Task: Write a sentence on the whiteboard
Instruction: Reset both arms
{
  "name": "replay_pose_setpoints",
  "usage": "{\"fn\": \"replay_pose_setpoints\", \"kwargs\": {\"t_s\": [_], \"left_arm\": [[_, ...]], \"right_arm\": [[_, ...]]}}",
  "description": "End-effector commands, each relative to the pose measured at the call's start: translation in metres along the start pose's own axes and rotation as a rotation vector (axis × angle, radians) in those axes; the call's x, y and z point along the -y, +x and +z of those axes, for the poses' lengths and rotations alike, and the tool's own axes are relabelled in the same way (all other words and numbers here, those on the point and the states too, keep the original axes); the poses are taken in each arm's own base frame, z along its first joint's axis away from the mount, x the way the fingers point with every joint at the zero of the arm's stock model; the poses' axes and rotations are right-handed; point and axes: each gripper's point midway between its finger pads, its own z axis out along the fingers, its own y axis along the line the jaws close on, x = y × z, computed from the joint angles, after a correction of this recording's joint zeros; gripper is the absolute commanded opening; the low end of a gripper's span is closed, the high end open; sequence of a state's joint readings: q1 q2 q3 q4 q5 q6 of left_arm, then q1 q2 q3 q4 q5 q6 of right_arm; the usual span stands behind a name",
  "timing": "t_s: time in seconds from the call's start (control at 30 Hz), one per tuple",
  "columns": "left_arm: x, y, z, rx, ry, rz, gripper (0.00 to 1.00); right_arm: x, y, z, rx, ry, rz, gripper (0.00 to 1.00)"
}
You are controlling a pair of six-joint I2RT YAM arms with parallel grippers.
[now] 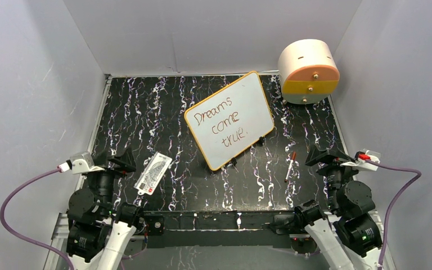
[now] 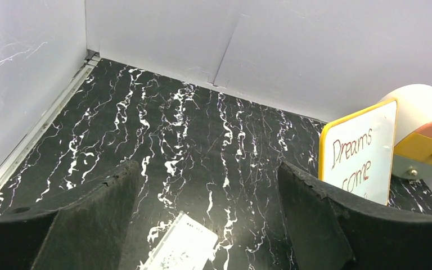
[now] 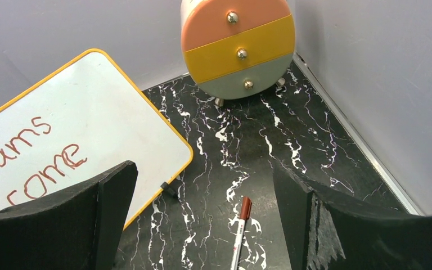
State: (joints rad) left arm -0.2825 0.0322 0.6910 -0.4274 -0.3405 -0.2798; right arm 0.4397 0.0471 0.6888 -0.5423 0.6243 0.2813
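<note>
The whiteboard [image 1: 254, 100] stands on its small black feet around the middle of the desk, a little toward the far edge. It leans back and sits askew with its face toward the near edge, probably so a pen can reach it from the arms' side. The sentence [image 1: 225, 122] reads "Dreams come true." in reddish-brown handwriting, three slanting lines ending in a full stop, so the writing looks finished. The pen [image 1: 290, 165] lies flat toward the right edge, just ahead of the right jaws. Left jaws and right jaws both gape wide near the near corners, holding nothing.
</note>
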Motion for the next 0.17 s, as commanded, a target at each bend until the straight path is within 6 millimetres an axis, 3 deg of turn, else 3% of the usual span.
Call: {"fn": "replay_pose_setpoints", "kwargs": {"t_s": [0.0,0.13], "left_arm": [[0.0011,-0.0069,0.0057,0.036,-0.008,-0.016,0.89],[0.0012,-0.0062,0.0072,0.034,-0.010,-0.018,0.89]], "right_arm": [[-0.0051,-0.0111,0.0029,0.037,-0.015,0.004,0.99],[-0.0025,-0.0119,0.0023,0.049,-0.006,0.002,0.99]]}}
